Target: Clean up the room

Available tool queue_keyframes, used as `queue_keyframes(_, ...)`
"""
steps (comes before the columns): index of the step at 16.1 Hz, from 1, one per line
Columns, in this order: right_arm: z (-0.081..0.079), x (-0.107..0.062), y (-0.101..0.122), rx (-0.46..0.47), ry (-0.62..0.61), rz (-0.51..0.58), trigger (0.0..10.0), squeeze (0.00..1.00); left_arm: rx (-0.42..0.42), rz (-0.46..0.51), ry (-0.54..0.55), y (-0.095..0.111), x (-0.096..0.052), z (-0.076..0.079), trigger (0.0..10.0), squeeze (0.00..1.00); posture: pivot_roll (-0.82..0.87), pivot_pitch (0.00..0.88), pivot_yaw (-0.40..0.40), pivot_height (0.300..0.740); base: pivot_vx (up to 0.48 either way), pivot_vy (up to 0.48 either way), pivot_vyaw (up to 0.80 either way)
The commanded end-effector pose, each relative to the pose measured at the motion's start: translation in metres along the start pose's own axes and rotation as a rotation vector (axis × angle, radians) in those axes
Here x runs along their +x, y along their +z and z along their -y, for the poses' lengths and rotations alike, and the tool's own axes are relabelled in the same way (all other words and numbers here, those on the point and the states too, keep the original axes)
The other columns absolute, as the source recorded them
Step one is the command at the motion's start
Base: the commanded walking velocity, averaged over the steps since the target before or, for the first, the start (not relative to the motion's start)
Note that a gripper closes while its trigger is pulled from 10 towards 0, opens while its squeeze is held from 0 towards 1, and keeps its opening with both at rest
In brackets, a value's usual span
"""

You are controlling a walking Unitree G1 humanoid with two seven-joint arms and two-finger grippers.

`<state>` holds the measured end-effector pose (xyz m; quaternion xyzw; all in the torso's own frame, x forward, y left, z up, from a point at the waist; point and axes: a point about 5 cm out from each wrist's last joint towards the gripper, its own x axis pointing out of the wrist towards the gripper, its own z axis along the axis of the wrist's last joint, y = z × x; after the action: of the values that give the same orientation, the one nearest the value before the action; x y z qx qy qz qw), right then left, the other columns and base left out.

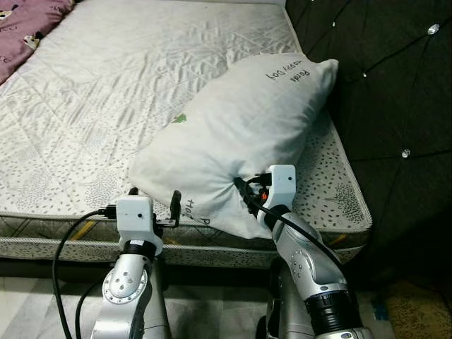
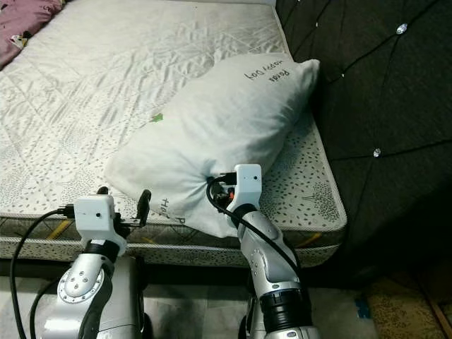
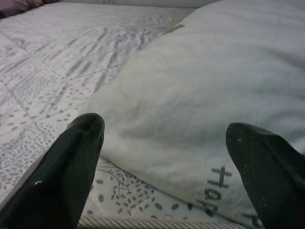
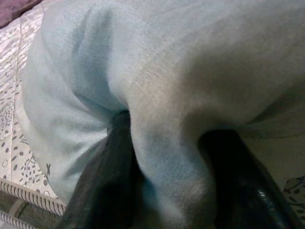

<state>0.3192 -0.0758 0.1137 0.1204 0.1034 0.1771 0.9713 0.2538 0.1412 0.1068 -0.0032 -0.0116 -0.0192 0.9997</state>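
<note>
Left eye view: right end effector [image 1: 244, 189] reaching forward over bed edge, fingers [image 4: 112, 157] pinched into a fold of the pillow [image 1: 240, 134], gripping its near edge. Left end effector [image 1: 154, 201] raised at mattress [image 1: 106, 92] edge, spread wide, holding nothing, just short of pillow's near corner. Pillow white, plump, dark lettering at both ends, small green mark, lying diagonally on mattress beside dark tufted headboard [image 1: 395, 92]. Purple blanket [image 1: 25, 25] at far corner.

Purple blanket [image 1: 28, 25] at the far left corner, dark tufted headboard [image 1: 395, 92] with shiny studs on the right
</note>
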Motion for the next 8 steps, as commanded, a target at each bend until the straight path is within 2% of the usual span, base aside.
queue_keyframes(1,0.0,0.003,0.004,0.009,-0.001,0.021,0.0,0.0,0.0,0.002,-0.004,0.0,0.002,0.003,10.0,0.0,0.08,0.043,-0.035,0.527,0.0,0.0,0.0)
queue_keyframes(3,0.003,0.009,0.007,-0.041,0.0,0.034,0.0,0.0,0.002,0.013,-0.004,0.002,0.007,0.002,10.0,0.0,0.09,0.028,-0.032,0.527,0.0,0.0,0.0)
queue_keyframes(5,0.021,0.018,0.018,-0.088,-0.067,0.056,0.0,0.0,0.008,0.021,0.002,0.003,0.011,-0.002,10.0,0.0,0.1,0.012,-0.021,0.527,0.0,0.0,0.0)
queue_keyframes(8,0.049,0.03,0.049,-0.147,-0.15,0.1,0.0,0.0,0.009,0.022,0.003,0.001,0.013,-0.002,10.0,0.0,0.09,0.003,-0.017,0.527,0.0,0.0,0.0)
